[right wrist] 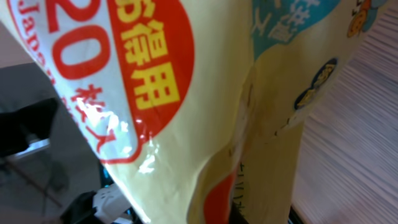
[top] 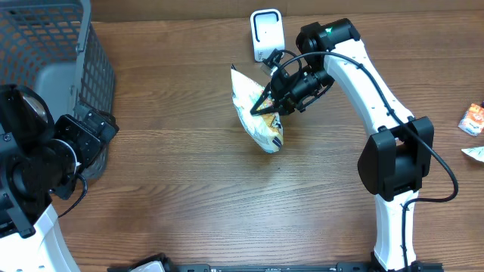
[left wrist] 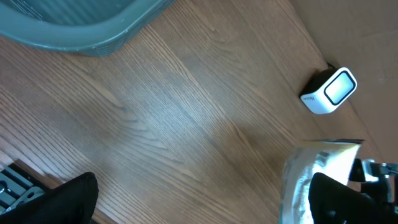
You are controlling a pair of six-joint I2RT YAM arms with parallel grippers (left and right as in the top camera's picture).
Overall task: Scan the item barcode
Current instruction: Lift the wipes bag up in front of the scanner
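The item is a yellow snack bag (top: 255,113) with red and blue print, held tilted above the table in the middle. My right gripper (top: 268,104) is shut on the bag's upper right edge. In the right wrist view the bag (right wrist: 186,112) fills almost the whole picture and hides the fingers. No barcode shows on the bag in any view. A white scanner (top: 266,34) stands just behind the bag, also in the left wrist view (left wrist: 328,91). My left gripper (top: 102,143) hangs open at the far left, well away from the bag (left wrist: 305,174), with only bare table between its fingers (left wrist: 74,199).
A grey mesh basket (top: 53,53) stands at the back left, close to the left arm. Two small packets (top: 473,119) lie at the right edge of the table. The right arm's base (top: 393,227) stands at the front right.
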